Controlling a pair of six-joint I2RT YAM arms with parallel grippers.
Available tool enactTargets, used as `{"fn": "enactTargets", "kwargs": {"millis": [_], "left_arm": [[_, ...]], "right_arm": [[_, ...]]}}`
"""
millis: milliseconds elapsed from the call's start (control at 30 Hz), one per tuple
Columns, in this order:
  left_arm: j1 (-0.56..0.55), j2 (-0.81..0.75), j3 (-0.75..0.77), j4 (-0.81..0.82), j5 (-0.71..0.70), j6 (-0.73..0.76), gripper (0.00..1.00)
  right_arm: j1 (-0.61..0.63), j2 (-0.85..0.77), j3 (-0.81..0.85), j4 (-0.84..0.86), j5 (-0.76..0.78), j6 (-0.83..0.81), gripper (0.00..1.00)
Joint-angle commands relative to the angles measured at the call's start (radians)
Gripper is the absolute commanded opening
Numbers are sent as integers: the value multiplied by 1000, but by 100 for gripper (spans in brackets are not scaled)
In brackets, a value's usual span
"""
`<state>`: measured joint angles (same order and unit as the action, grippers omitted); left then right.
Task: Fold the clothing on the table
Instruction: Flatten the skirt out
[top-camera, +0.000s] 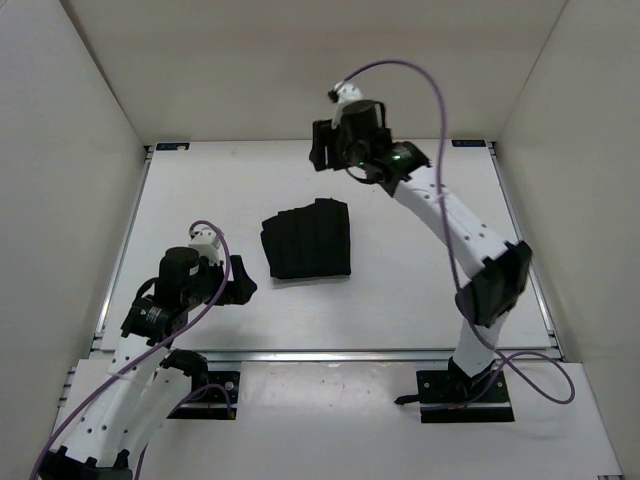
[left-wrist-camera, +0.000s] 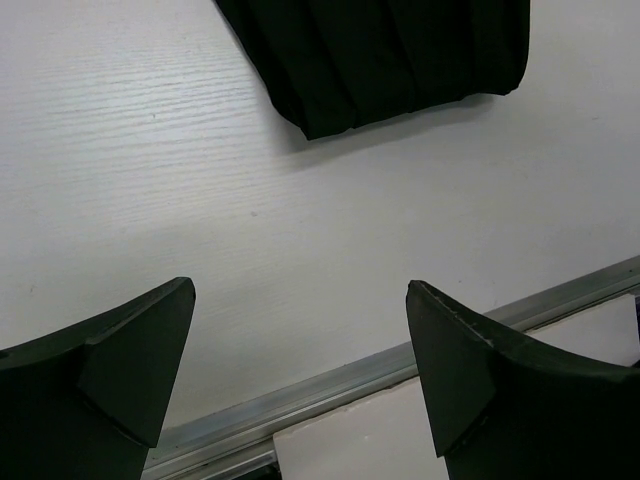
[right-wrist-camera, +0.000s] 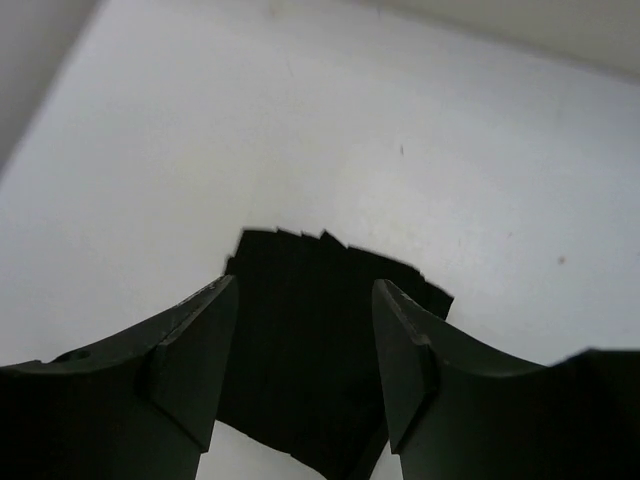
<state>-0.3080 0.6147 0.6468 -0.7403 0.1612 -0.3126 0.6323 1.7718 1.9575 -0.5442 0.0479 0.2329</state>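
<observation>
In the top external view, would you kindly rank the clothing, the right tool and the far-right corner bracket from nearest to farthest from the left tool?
Measured from the left tool:
1. clothing, lying just to its right.
2. right tool, farther back, beyond the clothing.
3. far-right corner bracket, at the far right corner.

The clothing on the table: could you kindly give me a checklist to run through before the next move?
1. Clothing lies folded in one bundle on the table: ok.
2. Left tool open, empty, clear of the clothing: ok.
3. Right tool open, empty, not touching the clothing: ok.
4. Far edge of the clothing even: not ok, looks stepped.
5. Fold finished: cannot tell.
</observation>
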Motion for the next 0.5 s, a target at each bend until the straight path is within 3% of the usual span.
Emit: {"fn": "enactTargets", "kwargs": {"millis": [0,300,467], "left_arm": [[-8,-18,1,18,-9,3,98],[-13,-18,2,12,-2,7,97],[-14,-23,2,9,1,7,97]], "right_arm": [[27,146,-48,-56,35,35,53],[78,365,61,-137,228,77,57],[84,567,288,-343,355,69,60]]}}
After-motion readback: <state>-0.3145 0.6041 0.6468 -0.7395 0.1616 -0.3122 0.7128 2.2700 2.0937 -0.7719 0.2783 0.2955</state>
